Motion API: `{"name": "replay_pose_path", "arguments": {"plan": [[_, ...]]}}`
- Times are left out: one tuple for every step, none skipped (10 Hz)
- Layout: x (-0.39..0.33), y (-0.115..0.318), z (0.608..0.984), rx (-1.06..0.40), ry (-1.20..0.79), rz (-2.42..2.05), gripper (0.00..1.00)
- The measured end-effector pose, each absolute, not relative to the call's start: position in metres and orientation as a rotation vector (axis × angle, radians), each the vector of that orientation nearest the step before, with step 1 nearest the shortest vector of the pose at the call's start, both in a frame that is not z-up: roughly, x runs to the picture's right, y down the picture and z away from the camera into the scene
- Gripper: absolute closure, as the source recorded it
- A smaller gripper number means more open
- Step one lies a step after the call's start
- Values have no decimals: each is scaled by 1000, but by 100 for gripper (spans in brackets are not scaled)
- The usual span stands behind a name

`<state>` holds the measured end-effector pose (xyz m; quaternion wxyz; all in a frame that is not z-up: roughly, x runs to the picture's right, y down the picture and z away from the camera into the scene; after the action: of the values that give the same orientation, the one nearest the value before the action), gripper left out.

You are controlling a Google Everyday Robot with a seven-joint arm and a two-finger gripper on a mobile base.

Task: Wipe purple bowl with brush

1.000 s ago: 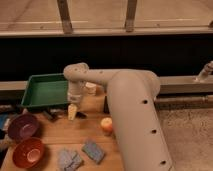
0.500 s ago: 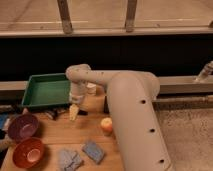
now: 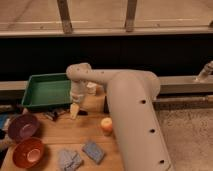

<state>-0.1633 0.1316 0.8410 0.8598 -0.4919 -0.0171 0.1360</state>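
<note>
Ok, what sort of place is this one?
Probably a lab test bench: a wooden table set with a green tray, purple bowl and blue-grey sponge. The claw hangs by the tray's front corner.

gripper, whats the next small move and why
Probably shift the gripper a little toward the purple bowl and lower it onto the brush. The gripper hangs open just above the table, holding nothing. The brush seems to lie on the table between gripper and bowl, and it has to be picked up before any wiping.
</note>
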Motion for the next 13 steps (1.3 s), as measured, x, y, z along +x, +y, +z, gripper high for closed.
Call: {"name": "replay_pose_path", "arguments": {"plan": [[-161,128,843,-1018,-29,294,34],[-159,124,846,-1004,-21,301,34],[-158,121,851,-986,-12,310,34],[-160,121,855,-969,-4,317,34],[-161,122,857,-956,2,321,34],[-163,122,859,-922,12,333,34],[-162,122,860,-891,23,346,34],[-161,122,861,-858,31,361,34],[-161,123,862,-837,37,373,34],[-161,126,863,-831,43,377,34],[-164,129,865,-832,44,377,34],[-166,131,866,-837,49,374,34],[-169,134,867,-846,56,368,34]]}}
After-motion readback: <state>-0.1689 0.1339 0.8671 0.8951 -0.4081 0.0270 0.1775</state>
